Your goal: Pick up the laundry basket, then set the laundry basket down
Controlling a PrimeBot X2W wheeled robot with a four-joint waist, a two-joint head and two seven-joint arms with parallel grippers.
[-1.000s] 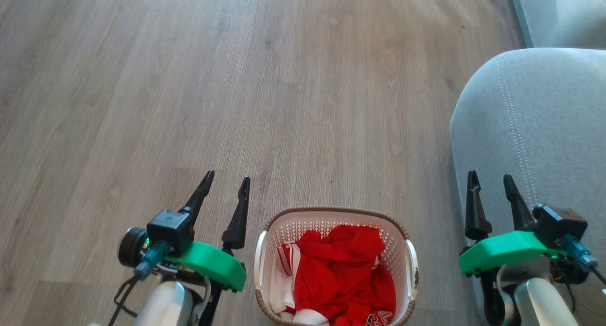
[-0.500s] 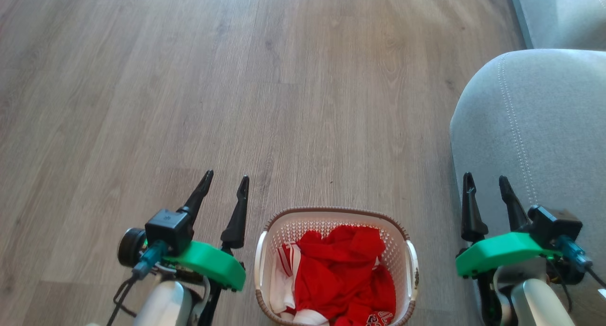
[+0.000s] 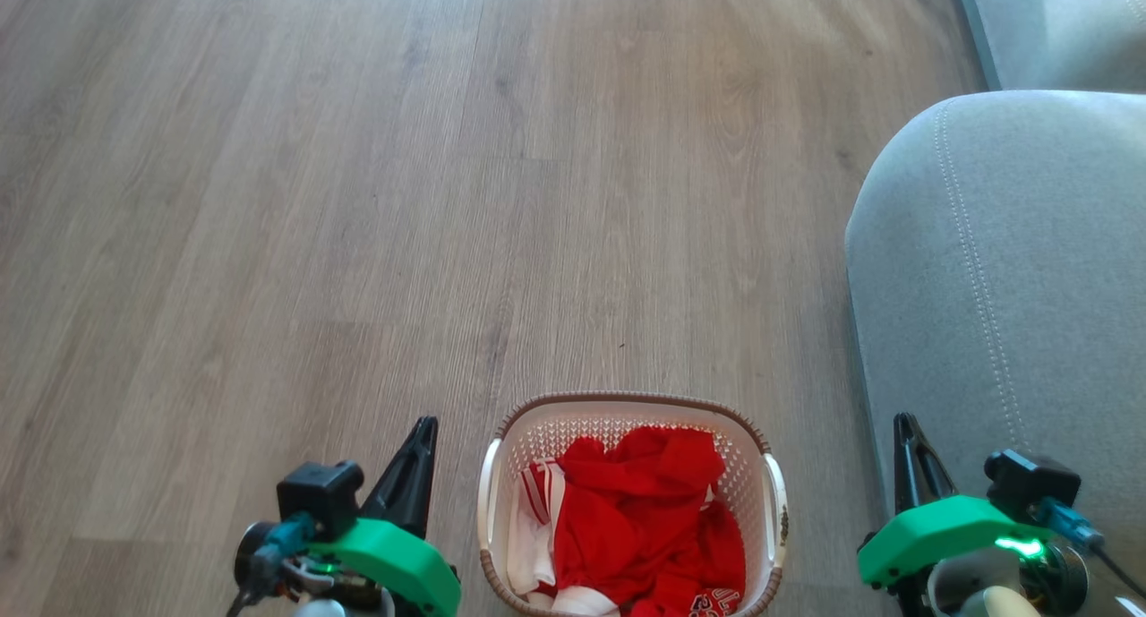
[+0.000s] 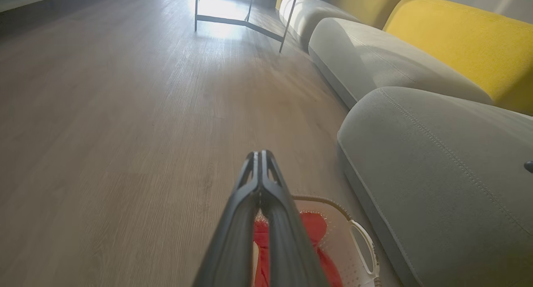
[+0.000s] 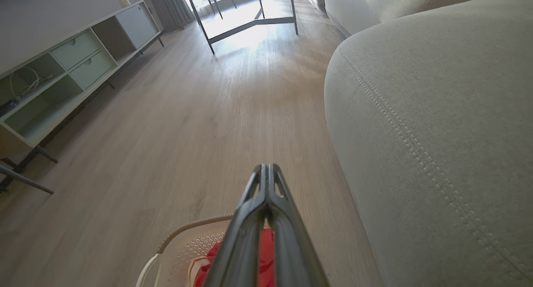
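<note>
Small cream-white perforated plastic laundry basket (image 3: 546,429), brown woven-look rim, white side handles, red and white clothes (image 3: 645,509) inside: bottom centre of head frame, standing on grey-brown wood-plank floor (image 3: 358,196); left gripper (image 3: 424,431), lower left, just beside basket, fingers pressed together, empty; right gripper (image 3: 904,424), lower right, fingers likewise together, empty, against grey upholstered sofa (image 3: 1012,241).

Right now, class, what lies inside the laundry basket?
Inside the laundry basket lies crumpled red clothing with a white striped piece at its left side. The clothes cover the basket's floor, so anything beneath cannot be seen.
</note>
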